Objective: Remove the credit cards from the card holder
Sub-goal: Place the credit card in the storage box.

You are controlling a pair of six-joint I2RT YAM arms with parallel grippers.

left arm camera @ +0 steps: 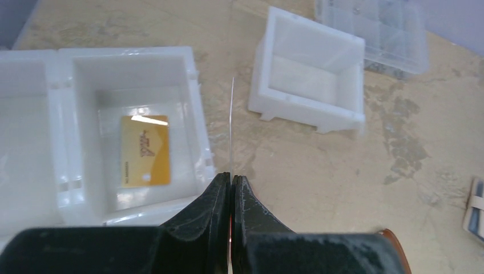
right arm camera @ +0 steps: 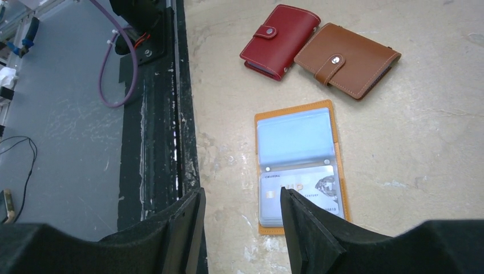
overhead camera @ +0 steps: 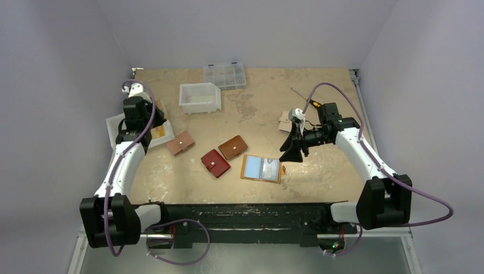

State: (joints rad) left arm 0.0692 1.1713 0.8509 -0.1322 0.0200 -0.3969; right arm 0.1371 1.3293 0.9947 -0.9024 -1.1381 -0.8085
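The mustard-yellow card holder (overhead camera: 261,168) lies open on the table; in the right wrist view (right arm camera: 294,109) its clear sleeves hold a whitish card (right arm camera: 302,191) and a light blue one (right arm camera: 294,142). My right gripper (right arm camera: 241,194) is open and empty, hovering above the holder's right edge; the top view shows it (overhead camera: 291,151) just right of the holder. My left gripper (left arm camera: 231,177) is shut on a thin card (left arm camera: 231,125) seen edge-on, beside the white tray (left arm camera: 194,114). A yellow-orange card (left arm camera: 145,150) lies flat in that tray's compartment.
A dark red wallet (right arm camera: 279,40) and a brown wallet (right arm camera: 345,57) lie shut left of the holder. A pinkish wallet (overhead camera: 180,142) lies near the tray. A white bin (left arm camera: 311,74) and a clear organiser box (left arm camera: 376,34) stand at the back. The table's black front edge (right arm camera: 165,142) is close.
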